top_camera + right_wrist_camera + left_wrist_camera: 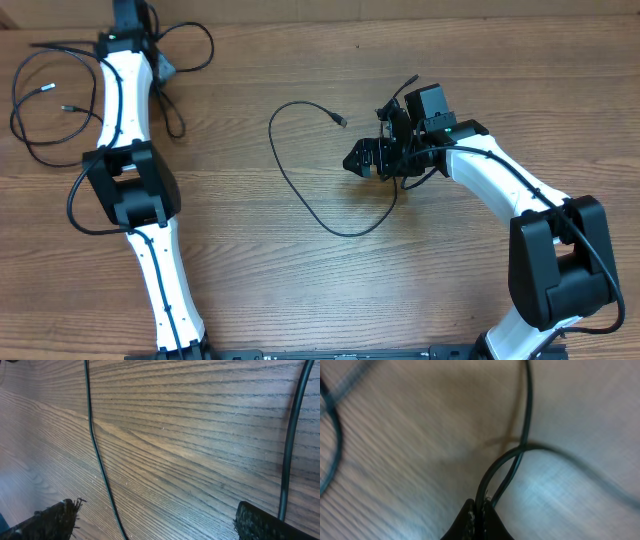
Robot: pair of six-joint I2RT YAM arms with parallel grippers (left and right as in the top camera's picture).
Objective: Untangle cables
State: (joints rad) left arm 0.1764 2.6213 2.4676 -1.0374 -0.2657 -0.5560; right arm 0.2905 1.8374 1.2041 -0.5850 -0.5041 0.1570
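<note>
Currently, left arm [125, 120] reaches far, jaws pinching a cable [528, 400]; right arm [500, 180] bends inward, jaws spread.

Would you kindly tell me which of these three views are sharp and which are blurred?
Overhead: sharp and evenly lit, the middle cable clear on the table. Left wrist: blurred in the background, wood grain smeared, a pale glare patch lower right, the held cable fairly sharp just above the left tool. Right wrist: grain crisp, the thin cable sharp, only the right tool fuzzy at its tips.
</note>
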